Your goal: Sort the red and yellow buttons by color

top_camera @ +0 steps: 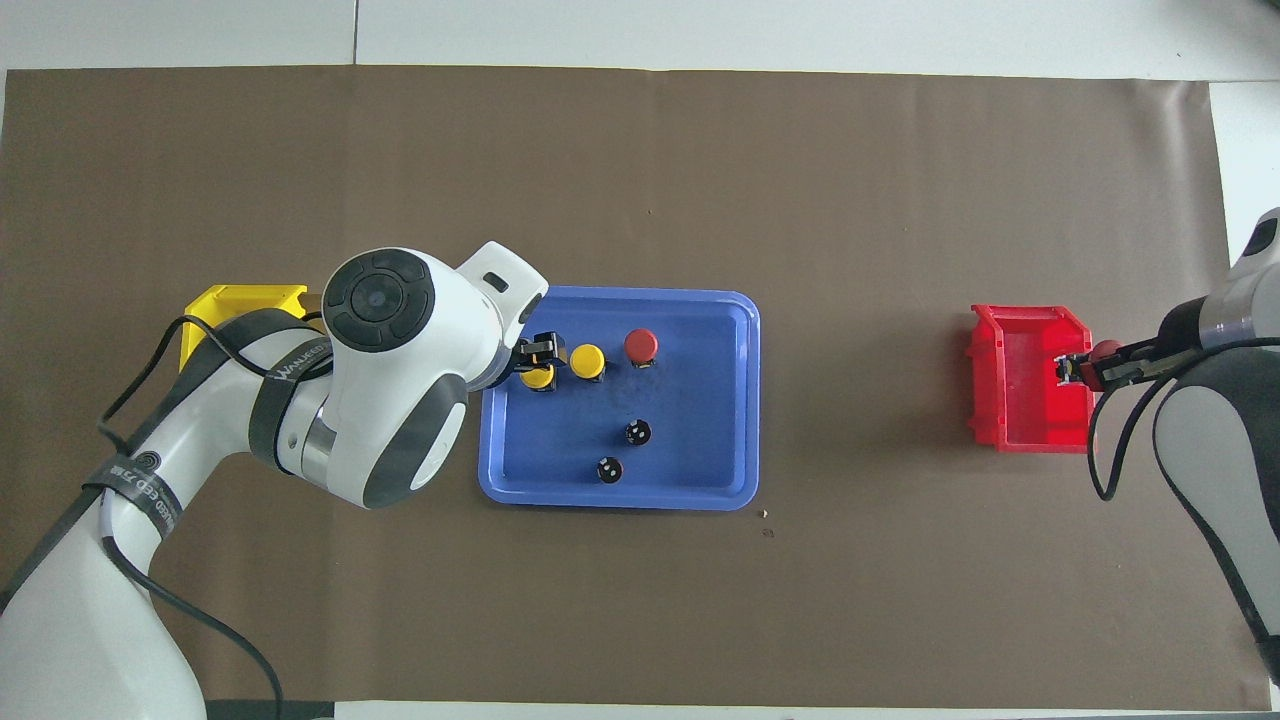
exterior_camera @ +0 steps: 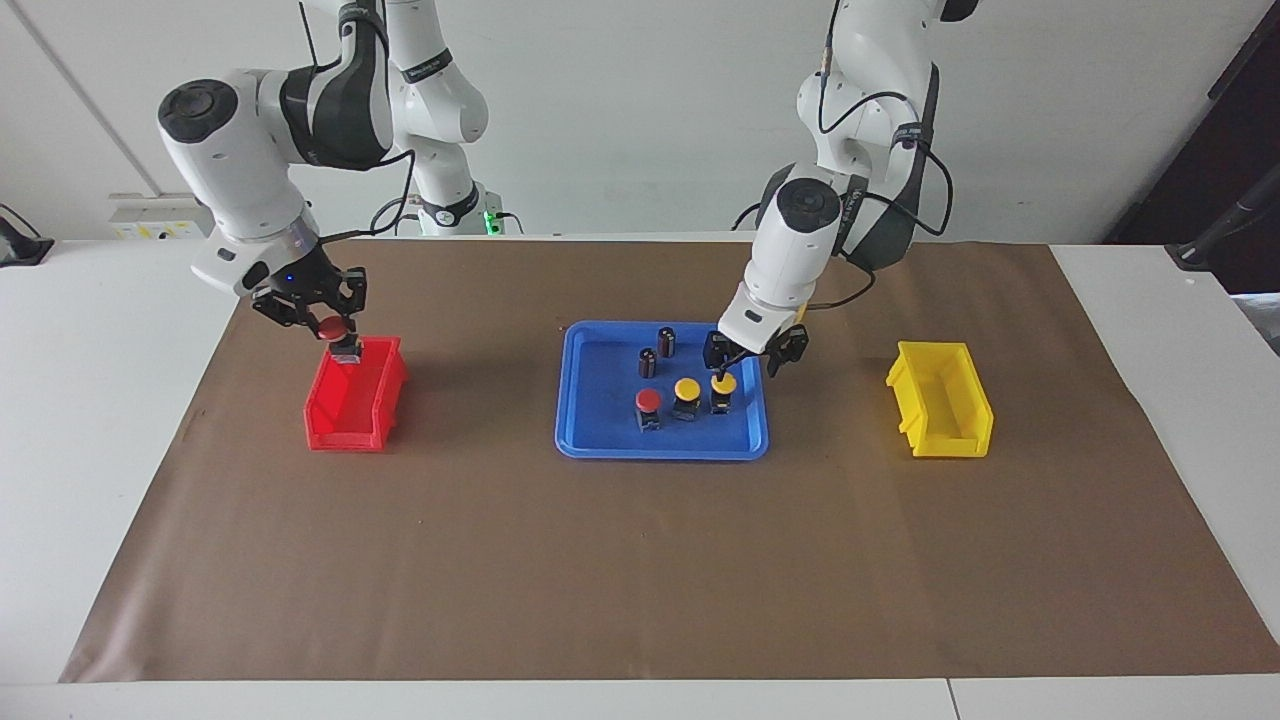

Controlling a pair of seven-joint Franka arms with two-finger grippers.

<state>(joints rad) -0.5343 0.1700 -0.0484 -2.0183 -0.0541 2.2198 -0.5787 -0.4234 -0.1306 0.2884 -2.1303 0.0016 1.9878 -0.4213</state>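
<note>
R arm bends down from its base w/ wrist angled toward the table's middle; right gripper (exterior_camera: 322, 322) hangs over the edge of the red bin (exterior_camera: 352, 412) farthest from the tray, fingers clamped on a red button (exterior_camera: 335, 328) held in the air, cap up, base dangling just above the bin's rim.

L arm reaches forward and down, forearm steep, wrist tipped; left gripper (exterior_camera: 745, 358) is low over the blue tray (exterior_camera: 600, 440), fingers wide open above a yellow button (exterior_camera: 723, 389) that stands on the tray floor. Just beside it sit a 2nd yellow button (exterior_camera: 686, 396) and then another red button (exterior_camera: 648, 407), in a row. Two dark cylinders (exterior_camera: 657, 352) stand near the gripper, nearer the robots than the row. Yellow bin (exterior_camera: 940, 400) is well apart, toward L arm's end.
</note>
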